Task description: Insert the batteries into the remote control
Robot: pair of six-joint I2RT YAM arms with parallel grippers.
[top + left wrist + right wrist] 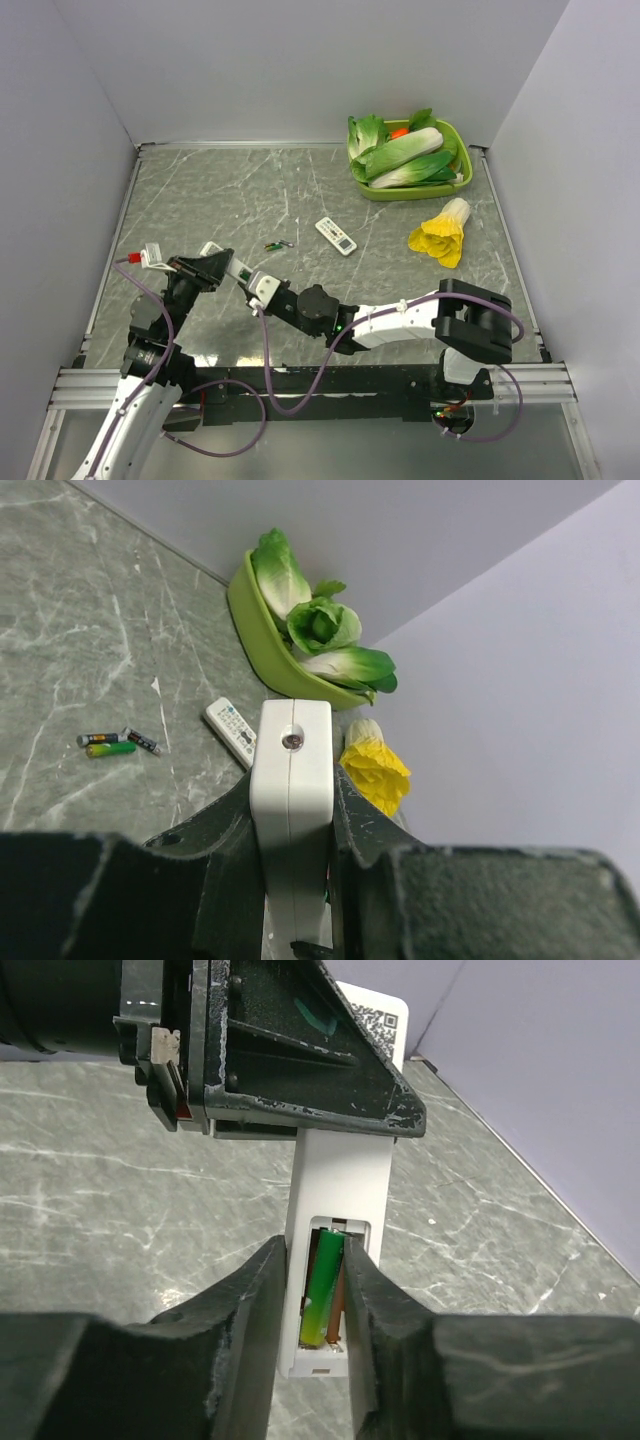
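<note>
Remote sits off the table at the near left, clamped edgewise in the closed left gripper, its open battery bay facing the right wrist camera. The right gripper meets it there, jaws slightly apart on either side of a green battery that lies lengthwise in the bay. The right finger looks to be against the battery and a sliver of white shows on the left, so I cannot tell whether it is pinched or only straddled. The battery seems to be in its slot but perhaps not fully down, and the slot beside it looks brownish and empty. To finish this step well, I would line the battery up with the bay's long axis, press one end against its contact first, then push the other end flat. The jaws should let go only once it sits flush below the rim. The left arm should hold firm, since a sideways push could twist the remote in its grip. Polarity marks are not legible, so orientation needs checking. Farther out on the marbled table lie loose batteries, one of them green, likely the next pick. Just beyond is a second remote, then a yellow vegetable and, near the back wall, a green bowl of leafy greens.
</note>
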